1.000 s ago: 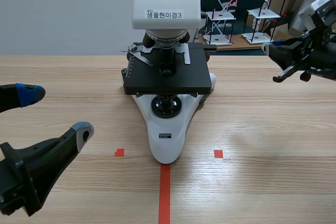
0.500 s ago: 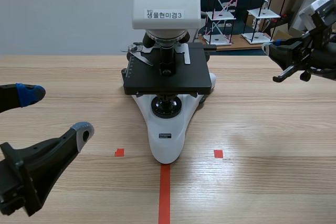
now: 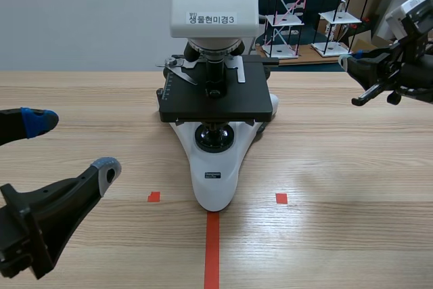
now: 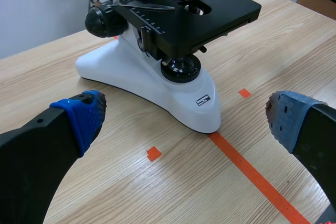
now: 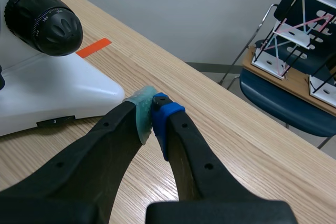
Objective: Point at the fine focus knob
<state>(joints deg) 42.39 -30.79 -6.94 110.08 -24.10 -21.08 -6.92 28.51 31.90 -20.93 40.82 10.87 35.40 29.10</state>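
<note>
A white microscope [image 3: 215, 167] with a black stage [image 3: 215, 103] stands mid-table. Its black focus knob [image 5: 44, 22], a ribbed outer ring with a smaller inner knob [image 5: 60, 27], shows in the right wrist view on the side of the white base. My right gripper [image 5: 152, 109] is shut on nothing and points toward that side from a distance, apart from the knob; in the scene view the right gripper [image 3: 348, 61] hovers at the table's far right. My left gripper [image 3: 71, 145] is open at the near left, with the microscope base [image 4: 157, 77] ahead of it. A second knob [image 4: 102, 20] sits on the opposite side.
Orange-red tape line [image 3: 212, 248] and small squares [image 3: 153, 197] mark the table in front of the microscope. Wire racks [image 3: 287, 11] and a blue chair [image 5: 286, 100] stand beyond the table's far edge.
</note>
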